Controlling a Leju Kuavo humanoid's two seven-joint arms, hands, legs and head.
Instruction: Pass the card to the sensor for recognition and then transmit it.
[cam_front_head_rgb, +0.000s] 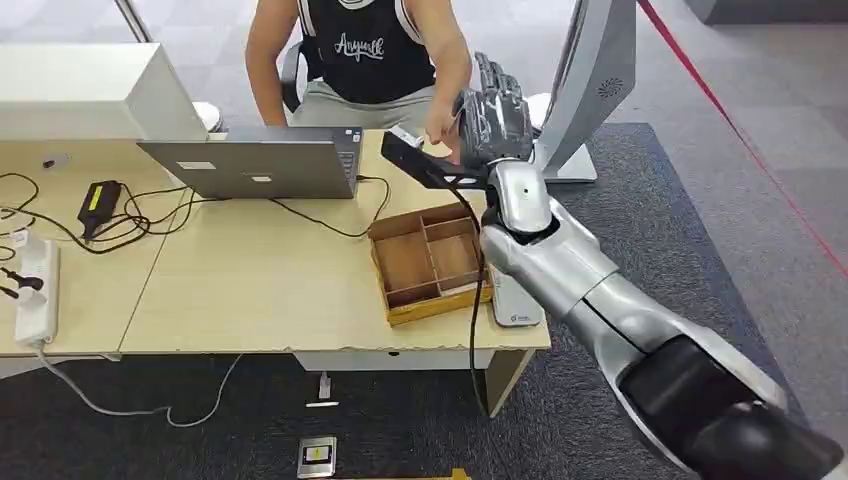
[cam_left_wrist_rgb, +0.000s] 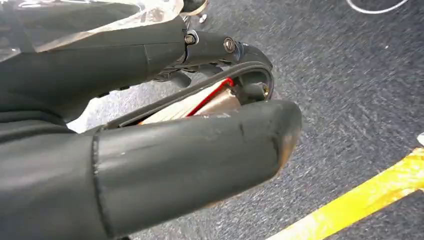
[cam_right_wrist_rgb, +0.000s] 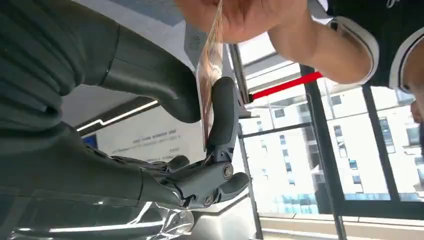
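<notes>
The black sleeveless shirt (cam_front_head_rgb: 370, 50) of the person sitting behind the desk carries a word in white script letters across the chest; it seems to read "Anywalk", but the letters are small and I am not sure of it. In the right wrist view, a white panel (cam_right_wrist_rgb: 150, 140) behind the hand has some lines of dark print, too blurred and turned to read. A small grey plate (cam_front_head_rgb: 317, 456) lies on the floor in front of the desk and bears a yellow mark, not readable. The base of the white stand (cam_front_head_rgb: 518, 318) at the desk edge has a tiny mark, also unreadable.
</notes>
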